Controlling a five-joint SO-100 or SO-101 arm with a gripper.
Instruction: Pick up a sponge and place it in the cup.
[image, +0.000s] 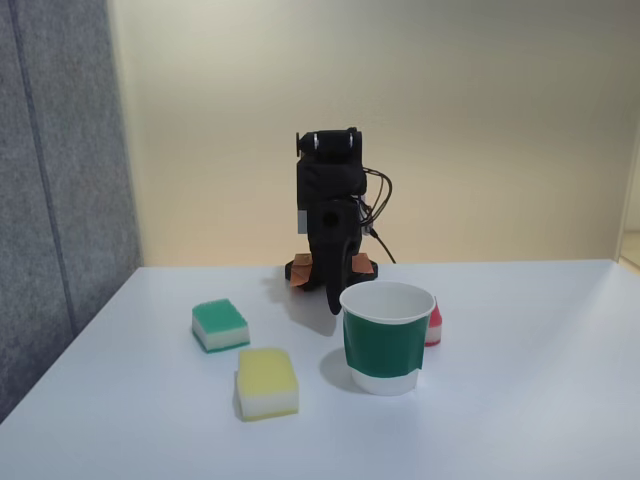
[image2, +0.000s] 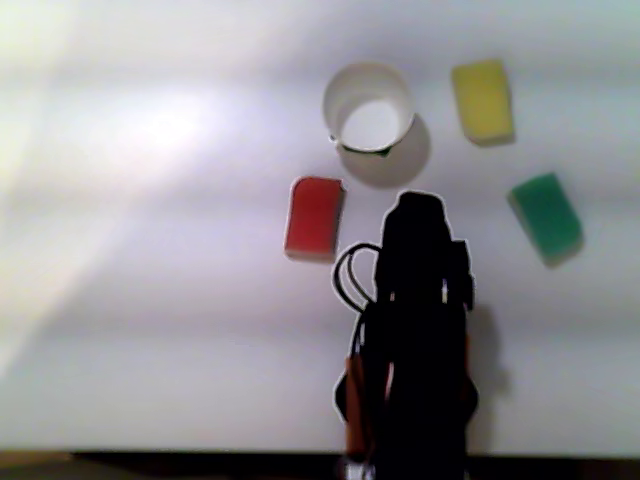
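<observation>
Your black arm (image: 330, 215) sits folded at the centre of the fixed view, its gripper (image: 333, 296) pointing down at the white table (image: 520, 400) just behind the white paper cup with the dark green band (image: 386, 340) — you cannot tell how far its jaws are parted, and nothing shows in them. The small red-topped block sponge (image: 434, 325) peeks out at the cup's right edge; in the other view it lies flat left of centre (image2: 314, 216), below-left of the upright cup (image2: 368, 106), apart from it. The green-and-white sponge (image: 220, 325) and yellow-and-white sponge (image: 267, 382) lie lower left in the fixed view
</observation>
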